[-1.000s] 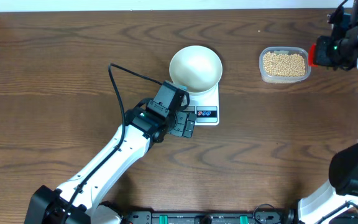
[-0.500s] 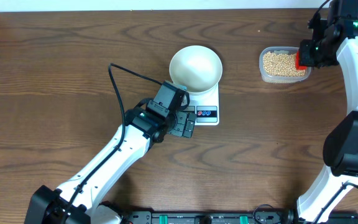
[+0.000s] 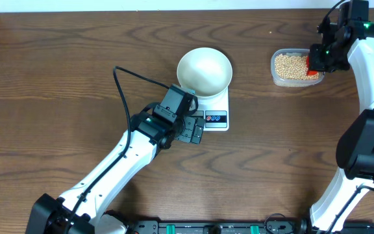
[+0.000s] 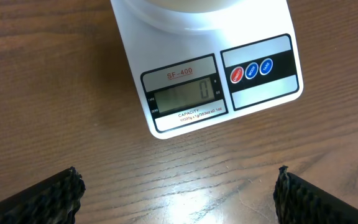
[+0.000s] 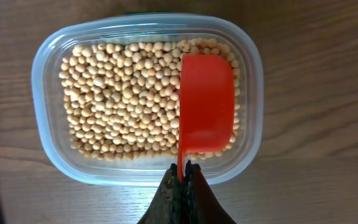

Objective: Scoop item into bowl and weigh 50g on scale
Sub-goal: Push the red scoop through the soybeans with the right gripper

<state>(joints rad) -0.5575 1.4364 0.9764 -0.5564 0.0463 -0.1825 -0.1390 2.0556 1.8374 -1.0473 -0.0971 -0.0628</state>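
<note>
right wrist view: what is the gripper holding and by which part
The right gripper pinches the red scoop by the end of its handle, above the beans.

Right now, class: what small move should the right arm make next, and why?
Probably dip the red scoop into the beans to fill it. The right hand is shut on its handle, it looks empty over the tub, and the bowl on the scale is empty, display at zero.
</note>
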